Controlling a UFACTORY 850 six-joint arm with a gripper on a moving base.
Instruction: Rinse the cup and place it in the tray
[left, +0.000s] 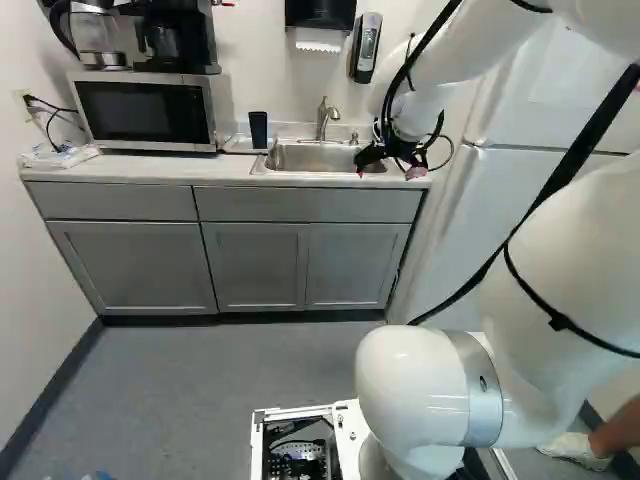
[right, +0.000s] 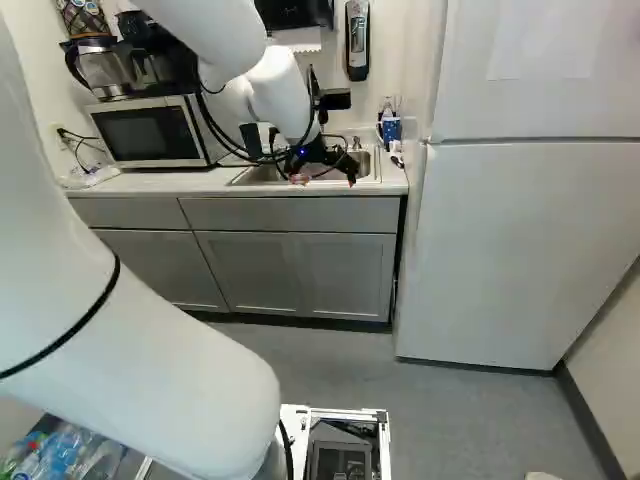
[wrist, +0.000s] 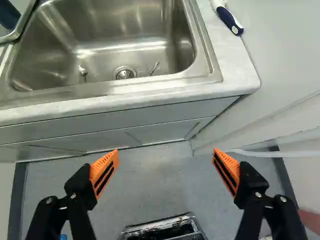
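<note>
- The gripper (wrist: 165, 152) is hanging near the front edge of the sink (wrist: 120, 20) with its fingers wide apart, holding nothing between them.
- The dark cup (left: 258, 130) is standing left of the sink in the left base view, well apart from the gripper.
- A sideways reach at too low a height would be risking a knock of the fingers against the sink's front lip or the counter (wrist: 237, 75).
- An off-centre approach would be sending one finger into the cup's side, tipping it or pushing it towards the wall.
- The faucet (left: 322, 118) is rising behind the sink, so a cup carried in too high or too far back would be hitting the spout; one held too far forward would be missing the water.
- A wet cup would probably be slipping if the pads were pinching it weakly or near its rim.
- The tray is hard to make out; the metal rim (wrist: 24, 25) beside the sink may be part of it.
- Loose cables (left: 425, 45) are looping along the arm and could be snagging on the faucet.
- The microwave (left: 145, 112) is crowding the cup's far side, while the fridge (right: 530, 230) is limiting swings the other way.
- A blue-handled brush (wrist: 228, 20) is lying near the sink's fridge-side corner.
</note>
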